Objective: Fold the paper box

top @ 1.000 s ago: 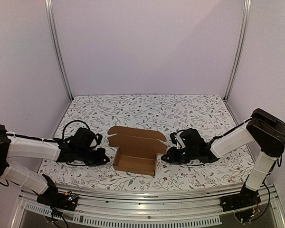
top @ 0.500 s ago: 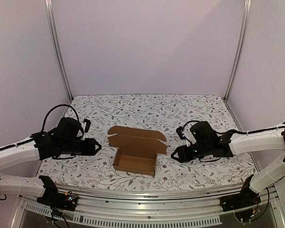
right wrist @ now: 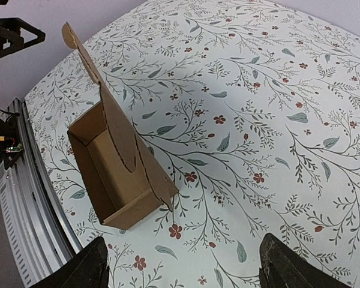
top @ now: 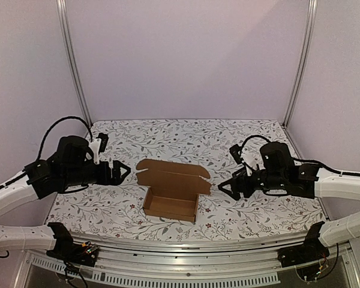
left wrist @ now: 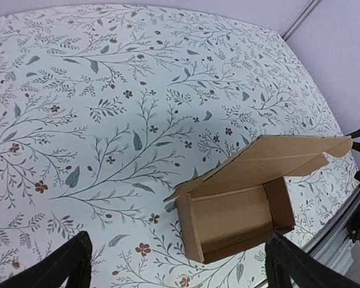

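The paper box (top: 171, 203) is a small brown cardboard tray standing on the floral cloth at the middle front, its lid flap (top: 174, 175) open and leaning back. My left gripper (top: 120, 172) hovers to the left of it, open and empty, clear of the box. My right gripper (top: 227, 187) hovers to the right of it, also open and empty. In the left wrist view the box (left wrist: 234, 219) lies ahead and to the right of the left gripper (left wrist: 177, 255). In the right wrist view the box (right wrist: 117, 171) sits to the upper left of the right gripper (right wrist: 183, 255).
The table carries a floral cloth (top: 186, 141). Metal frame posts (top: 75, 66) (top: 300, 66) stand at the back corners, with pale walls behind. An aluminium rail (top: 186, 247) runs along the near edge, close to the box's front wall.
Both arms have risen off the cloth and pulled back from the box's sides. Both grippers have gone from shut to open. The box has stayed in place.
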Motion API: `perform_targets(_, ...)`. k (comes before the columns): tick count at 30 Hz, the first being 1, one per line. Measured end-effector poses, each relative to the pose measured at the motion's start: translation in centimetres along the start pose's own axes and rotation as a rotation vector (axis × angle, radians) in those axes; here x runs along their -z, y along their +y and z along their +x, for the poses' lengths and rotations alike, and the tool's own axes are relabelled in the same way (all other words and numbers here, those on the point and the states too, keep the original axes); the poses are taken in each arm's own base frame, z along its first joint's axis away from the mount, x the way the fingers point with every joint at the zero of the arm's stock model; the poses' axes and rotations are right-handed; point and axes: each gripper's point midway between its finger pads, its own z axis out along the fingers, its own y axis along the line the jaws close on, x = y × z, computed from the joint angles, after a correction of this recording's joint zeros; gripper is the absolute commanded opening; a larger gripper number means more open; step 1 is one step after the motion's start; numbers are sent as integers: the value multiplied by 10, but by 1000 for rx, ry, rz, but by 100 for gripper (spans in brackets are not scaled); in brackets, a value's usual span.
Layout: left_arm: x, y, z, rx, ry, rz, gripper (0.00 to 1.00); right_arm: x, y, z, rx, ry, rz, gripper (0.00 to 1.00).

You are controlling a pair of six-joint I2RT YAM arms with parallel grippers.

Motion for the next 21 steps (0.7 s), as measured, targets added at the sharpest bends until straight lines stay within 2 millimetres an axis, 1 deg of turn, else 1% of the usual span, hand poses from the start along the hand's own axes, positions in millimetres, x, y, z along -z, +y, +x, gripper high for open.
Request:
perform_targets(3,0,0,0,-4,1,-3,99,-3,3,-2,36,8,-16,84)
perform_targets(8,-1,1,1,-4,4,-5,99,-22,11,-11,79,39,-59,78)
perform_targets(13,-3,3,5,-5,13,-10,98,-41,14,-5,111,88,-93,70)
perform_targets(18,-4,4,7,-2,19,-13,98,-54,17,3,131,127,-126,55)
perform_targets(21,-4,4,8,3,21,-15,98,-60,19,4,134,138,-147,45)
